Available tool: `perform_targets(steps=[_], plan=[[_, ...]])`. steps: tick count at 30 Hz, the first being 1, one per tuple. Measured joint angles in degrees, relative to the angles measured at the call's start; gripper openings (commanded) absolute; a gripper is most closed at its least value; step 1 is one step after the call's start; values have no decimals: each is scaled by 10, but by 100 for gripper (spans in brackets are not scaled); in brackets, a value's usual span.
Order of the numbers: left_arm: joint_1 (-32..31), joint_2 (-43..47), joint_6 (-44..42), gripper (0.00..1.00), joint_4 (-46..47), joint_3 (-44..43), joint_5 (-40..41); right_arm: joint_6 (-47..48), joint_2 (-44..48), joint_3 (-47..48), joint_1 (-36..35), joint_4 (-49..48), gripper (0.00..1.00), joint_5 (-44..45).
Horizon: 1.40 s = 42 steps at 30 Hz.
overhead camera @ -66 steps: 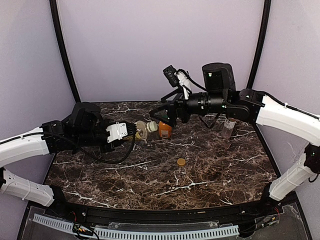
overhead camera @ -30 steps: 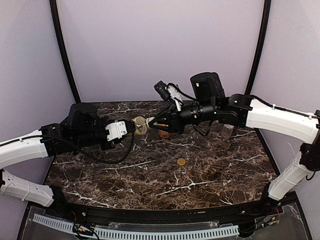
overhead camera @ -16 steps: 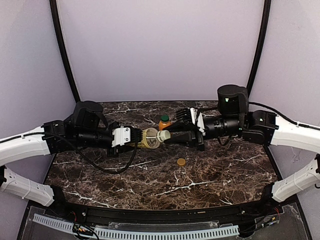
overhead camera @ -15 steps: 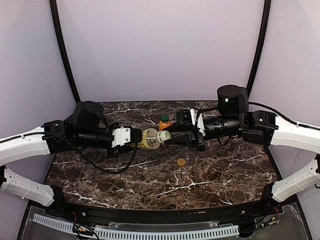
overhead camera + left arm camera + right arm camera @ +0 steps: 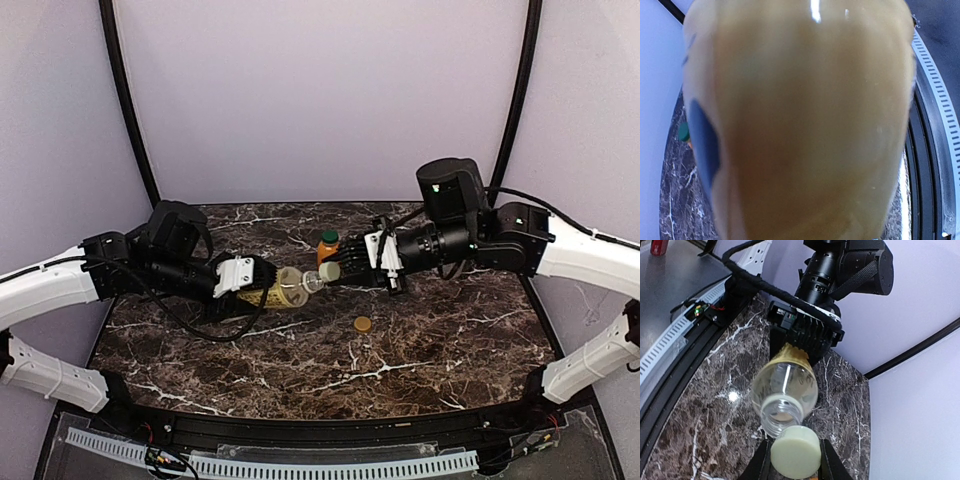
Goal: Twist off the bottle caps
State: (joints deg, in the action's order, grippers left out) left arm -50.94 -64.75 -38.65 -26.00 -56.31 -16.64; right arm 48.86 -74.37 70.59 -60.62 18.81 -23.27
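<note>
— Where is the yellow bottle [image 5: 285,291]?
— Off the table [image 5: 440,340], held at a clear slant in the air, neck end higher, over its back middle; the left gripper [image 5: 260,287] is clamped around the bottom half of it, and the neck points right, toward the other gripper; in the left wrist view the bottle's body fills nearly the whole picture, blurred, so the fingers themselves are hidden there.
— And its cap?
— The cream cap [image 5: 327,271] is off the neck; the right gripper [image 5: 336,270] pinches it between both fingers, narrow, just beside the bottle's mouth; the right wrist view shows the mouth open and round, with the cap right below it in the picture, its edge overlapping the rim; whether they touch I cannot tell.
— Any other bottle in view?
— The orange bottle [image 5: 328,253] stands upright on the table just behind the two grippers, with the green cap [image 5: 329,237] on it; the green cap also peeks in at the left edge of the left wrist view.
— Any loose caps?
— The tan cap [image 5: 362,324] lies flat on the table, nearer the front than the grippers and a little to the right of where they meet; nothing touches it.
</note>
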Motion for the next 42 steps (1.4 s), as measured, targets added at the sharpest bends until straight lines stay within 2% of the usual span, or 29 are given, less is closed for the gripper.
perform_targets(steps=[5, 10, 14, 18, 23, 27, 32, 38, 42], plan=[[12, 1, 14, 27, -73, 0, -41, 71, -25, 64, 6, 66, 0, 24], [12, 1, 19, 27, -92, 0, -49, 78, -26, 64, 9, 86, 0, 41], [12, 3, 24, 27, -90, 0, -37, -15, -26, 54, 33, 82, 0, 80], [12, 9, 31, 27, -72, 3, -5, -173, -43, 41, 107, 82, 0, 129], [12, 14, 37, 27, -49, 4, 32, -376, -103, -16, 194, 95, 0, 169], [12, 17, 41, 27, -40, 5, 45, -489, -158, -74, 209, 121, 0, 166], [12, 23, 42, 27, -35, 10, 53, -563, -210, -109, 209, 134, 0, 153], [12, 23, 42, 27, -32, 11, 56, -596, -241, -117, 208, 132, 0, 141], [12, 24, 42, 27, -31, 12, 57, -602, -245, -117, 204, 131, 18, 146]])
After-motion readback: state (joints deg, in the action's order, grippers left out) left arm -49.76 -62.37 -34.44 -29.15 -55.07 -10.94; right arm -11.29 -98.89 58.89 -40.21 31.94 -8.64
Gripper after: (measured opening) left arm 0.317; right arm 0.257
